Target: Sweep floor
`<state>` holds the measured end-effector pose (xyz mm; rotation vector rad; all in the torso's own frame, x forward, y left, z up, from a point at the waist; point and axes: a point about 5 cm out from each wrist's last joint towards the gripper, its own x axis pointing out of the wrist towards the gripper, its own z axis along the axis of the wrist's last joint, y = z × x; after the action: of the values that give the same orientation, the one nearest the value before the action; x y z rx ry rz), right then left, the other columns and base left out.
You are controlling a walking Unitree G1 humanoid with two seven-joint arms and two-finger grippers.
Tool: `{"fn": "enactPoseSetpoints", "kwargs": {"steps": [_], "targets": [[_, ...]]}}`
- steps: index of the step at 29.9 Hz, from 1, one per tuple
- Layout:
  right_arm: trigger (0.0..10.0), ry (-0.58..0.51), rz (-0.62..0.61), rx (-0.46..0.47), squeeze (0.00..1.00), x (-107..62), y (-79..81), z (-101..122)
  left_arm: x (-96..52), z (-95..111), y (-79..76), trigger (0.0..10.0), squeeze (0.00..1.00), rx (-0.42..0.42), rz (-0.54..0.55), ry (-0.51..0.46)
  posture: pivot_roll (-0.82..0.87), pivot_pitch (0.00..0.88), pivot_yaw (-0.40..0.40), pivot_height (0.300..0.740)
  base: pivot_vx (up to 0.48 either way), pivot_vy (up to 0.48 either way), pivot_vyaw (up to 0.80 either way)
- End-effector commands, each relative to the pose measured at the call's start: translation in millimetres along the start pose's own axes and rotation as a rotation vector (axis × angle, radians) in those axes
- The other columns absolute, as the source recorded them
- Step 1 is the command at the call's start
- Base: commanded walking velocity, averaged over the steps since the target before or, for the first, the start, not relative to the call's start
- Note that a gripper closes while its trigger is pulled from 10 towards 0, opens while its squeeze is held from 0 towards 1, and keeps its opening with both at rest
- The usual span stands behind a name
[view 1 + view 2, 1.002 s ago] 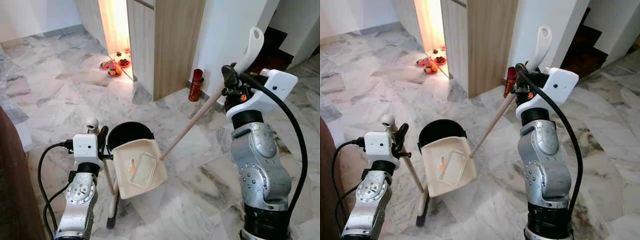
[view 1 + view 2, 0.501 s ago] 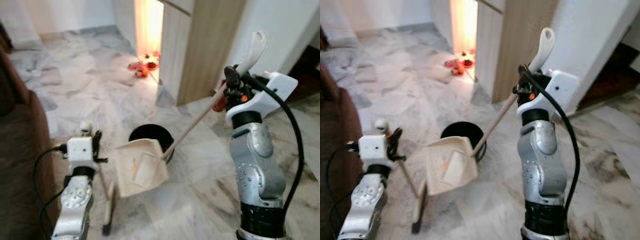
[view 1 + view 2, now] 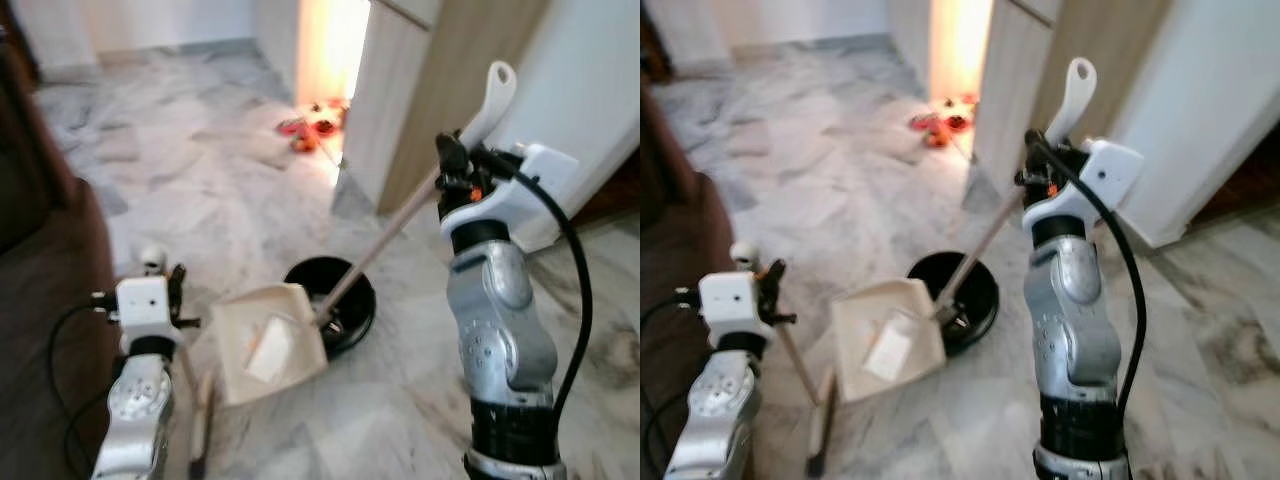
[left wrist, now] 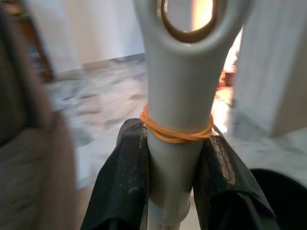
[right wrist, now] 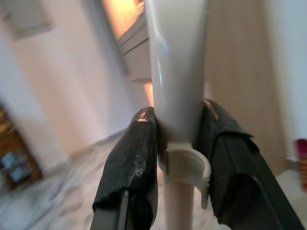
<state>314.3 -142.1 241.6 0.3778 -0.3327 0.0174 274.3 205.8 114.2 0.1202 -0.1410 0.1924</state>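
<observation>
The cream dustpan hangs tilted just above the marble floor, its open mouth turned up toward the camera, with a pale flat scrap and a small orange fleck lying inside — too blurred to name. Its long wooden handle slants up to the right gripper, whose two black fingers are clamped on the lower end of the white plastic grip, well below the hanging loop. Behind the pan, partly covered by it, sits a round black bin; what lies in it is hard to make out.

To the left, the broom stands nearly upright beside the pan, its head resting on the floor and cut off by the picture's lower edge. The left gripper is closed on the broom's pale handle, right under an orange rubber band wound round it.

A dark brown sofa fills the left side. Farther back, small red and orange things lie on the floor by a wooden cabinet in warm light, indistinct.
</observation>
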Motion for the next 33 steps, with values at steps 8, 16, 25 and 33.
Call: {"fn": "enactPoseSetpoints", "kwargs": {"steps": [8, 16, 25, 33], "targets": [[10.0, -0.063, 0.013, 0.027, 0.00, 2.1, 6.4, 11.8, 2.6, 12.4, -3.4, 10.0, 0.00, -0.013, -0.014, -0.056, 0.11, 0.049, -0.051, 0.740, 0.275, 0.393, -0.73], [10.0, -0.094, 0.001, 0.036, 0.00, 2.4, 6.1, 15.8, 0.4, 15.8, -3.2, 10.0, 0.00, -0.014, -0.022, -0.083, 0.11, 0.055, -0.052, 0.740, 0.102, 0.144, -0.10], [10.0, -0.112, -0.008, 0.037, 0.00, 3.1, 5.6, 18.6, -0.5, 17.0, -3.8, 10.0, 0.00, -0.018, -0.029, -0.091, 0.11, 0.058, -0.053, 0.740, 0.000, 0.000, 0.00], [10.0, -0.121, -0.019, 0.039, 0.00, 4.8, 3.3, 20.4, -1.0, 17.2, -5.0, 10.0, 0.00, -0.024, -0.037, -0.089, 0.11, 0.058, -0.054, 0.740, 0.000, 0.000, -0.43]]}}
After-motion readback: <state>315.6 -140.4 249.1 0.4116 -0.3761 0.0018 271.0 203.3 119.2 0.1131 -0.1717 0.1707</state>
